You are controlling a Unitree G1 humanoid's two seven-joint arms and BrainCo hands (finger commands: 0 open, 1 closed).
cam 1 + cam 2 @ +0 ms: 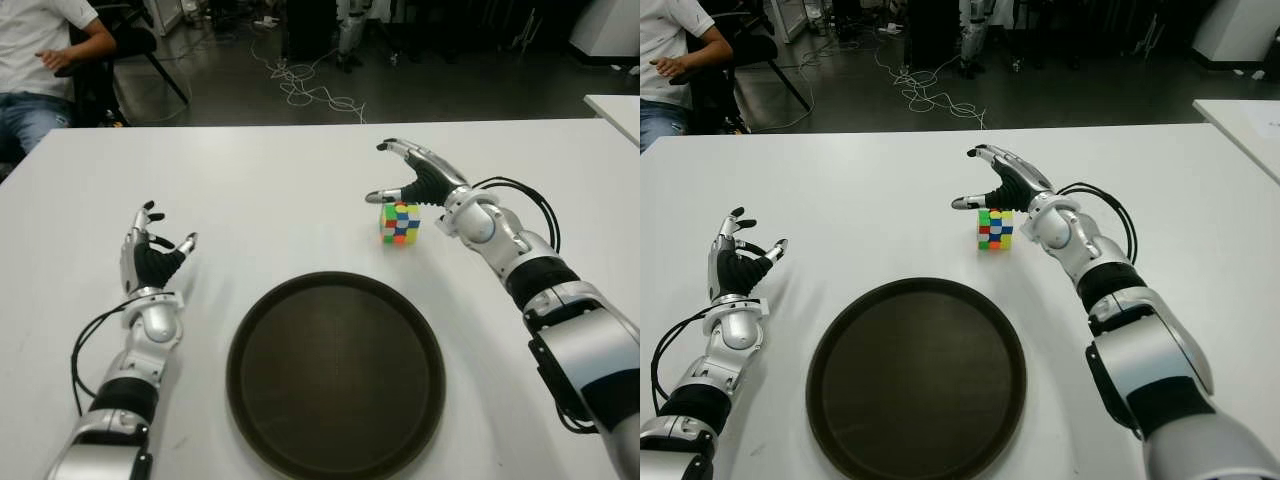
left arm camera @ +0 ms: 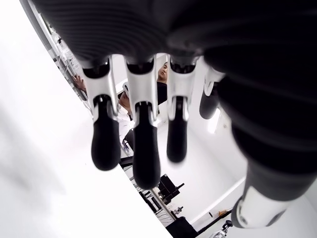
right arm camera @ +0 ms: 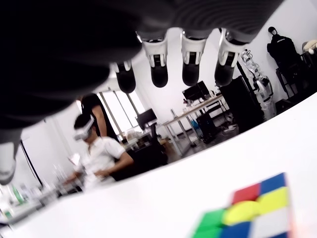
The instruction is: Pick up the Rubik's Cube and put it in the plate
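The Rubik's Cube (image 1: 399, 222) stands on the white table (image 1: 280, 180), just beyond the rim of a round dark plate (image 1: 335, 373) that holds nothing. My right hand (image 1: 403, 172) hovers directly behind and above the cube, fingers spread open, thumb reaching toward the cube's upper left corner without gripping it. In the right wrist view the cube (image 3: 250, 210) shows below the extended fingertips (image 3: 190, 69). My left hand (image 1: 153, 252) is idle to the left of the plate, fingers relaxed and holding nothing.
A person in a white shirt (image 1: 45, 40) sits beyond the table's far left corner. Cables (image 1: 300, 85) lie on the floor behind the table. Another white table's corner (image 1: 615, 105) shows at the far right.
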